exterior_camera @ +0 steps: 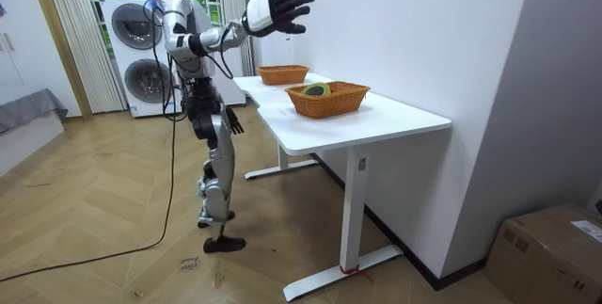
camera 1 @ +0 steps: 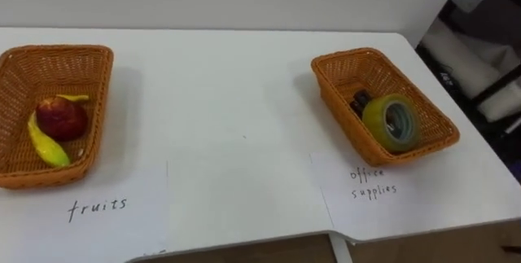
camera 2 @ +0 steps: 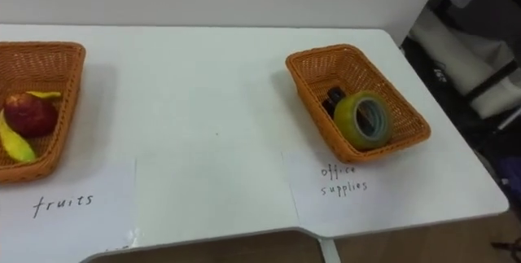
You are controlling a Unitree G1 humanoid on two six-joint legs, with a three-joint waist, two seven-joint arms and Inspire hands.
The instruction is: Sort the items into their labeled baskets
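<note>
On the white table [camera 1: 228, 108], the left wicker basket [camera 1: 91, 58] holds a red apple [camera 1: 60, 117] and a yellow banana [camera 1: 47, 147]. A paper label [camera 1: 98, 208] in front of it reads "fruits". The right wicker basket [camera 1: 342, 56] holds a yellow-green tape roll [camera 1: 391, 122] and a small dark object [camera 1: 359, 102], with a label [camera 1: 374, 183] reading "office supplies" in front. In the room view I stand at the table's long side. My right hand [exterior_camera: 282, 3] is raised high with fingers spread, holding nothing. My left hand [exterior_camera: 232, 123] hangs low by my hip.
The table's front edge runs just below the labels, and its right end drops off beside dark furniture [camera 1: 480, 59]. Two stacked washing machines [exterior_camera: 141, 50] stand behind me. A cardboard box [exterior_camera: 555, 248] sits on the floor at the room view's right.
</note>
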